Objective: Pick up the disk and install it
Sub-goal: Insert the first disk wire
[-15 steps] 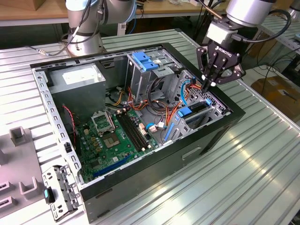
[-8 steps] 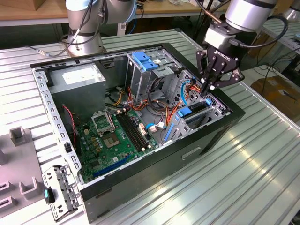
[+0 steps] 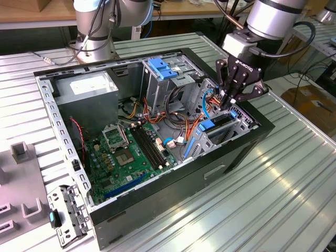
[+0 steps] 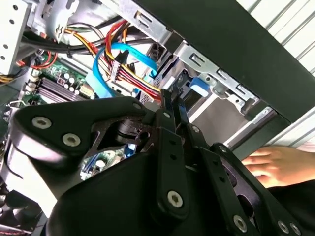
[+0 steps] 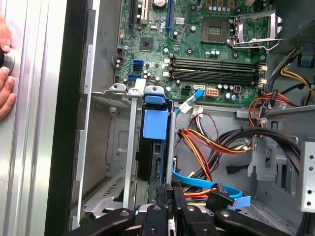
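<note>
Figure legend. In the exterior view the gripper (image 3: pixel 229 101) hung at right of centre over the drive cage (image 3: pixel 239 126) of the open computer case (image 3: pixel 157 210). The disk (image 5: pixel 153 142) stood edge-on in the cage bay at centre of the first wrist view, a blue tab on its end; judged from this, insertion was largely done, though full seating could not be confirmed. The fingers (image 5: pixel 165 196) appeared pressed together, apparently bearing on the disk's edge rather than holding it. White lettering on the gripper body and a sticker on the grey box (image 3: pixel 86 89) were present. A person's hand (image 4: pixel 266 164) rested beside the case.
</note>
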`<state>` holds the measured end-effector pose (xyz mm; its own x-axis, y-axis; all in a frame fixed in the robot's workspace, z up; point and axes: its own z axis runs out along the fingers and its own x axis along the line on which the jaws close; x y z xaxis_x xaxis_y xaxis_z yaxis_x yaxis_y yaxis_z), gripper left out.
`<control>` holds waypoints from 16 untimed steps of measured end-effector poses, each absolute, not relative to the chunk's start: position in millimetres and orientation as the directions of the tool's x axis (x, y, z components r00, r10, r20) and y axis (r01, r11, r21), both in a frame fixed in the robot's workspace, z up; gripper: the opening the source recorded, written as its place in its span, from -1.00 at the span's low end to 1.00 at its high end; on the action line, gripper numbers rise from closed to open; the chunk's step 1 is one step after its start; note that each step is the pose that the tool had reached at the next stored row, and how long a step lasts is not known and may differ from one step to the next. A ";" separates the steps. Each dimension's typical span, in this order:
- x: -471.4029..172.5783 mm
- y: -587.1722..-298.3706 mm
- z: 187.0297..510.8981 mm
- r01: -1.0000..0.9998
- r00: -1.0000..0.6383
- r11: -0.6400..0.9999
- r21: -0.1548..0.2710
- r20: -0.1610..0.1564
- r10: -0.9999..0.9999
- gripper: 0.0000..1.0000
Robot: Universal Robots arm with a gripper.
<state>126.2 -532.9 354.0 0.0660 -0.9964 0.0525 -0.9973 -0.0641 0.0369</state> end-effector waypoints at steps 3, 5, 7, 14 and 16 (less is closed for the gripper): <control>126.1 -532.9 351.3 -0.998 0.043 -0.042 0.037 0.053 -0.998 -0.66; 125.0 -533.6 350.8 -0.999 0.040 -0.038 0.037 0.053 -0.998 -0.66; 123.7 -535.0 350.4 -0.999 0.040 -0.038 0.037 0.052 -0.998 -0.66; 122.2 -540.0 348.7 -0.999 0.032 -0.030 0.036 0.052 -0.998 -0.66; 122.2 -540.5 348.1 -0.999 0.025 -0.023 0.036 0.053 -0.998 -0.66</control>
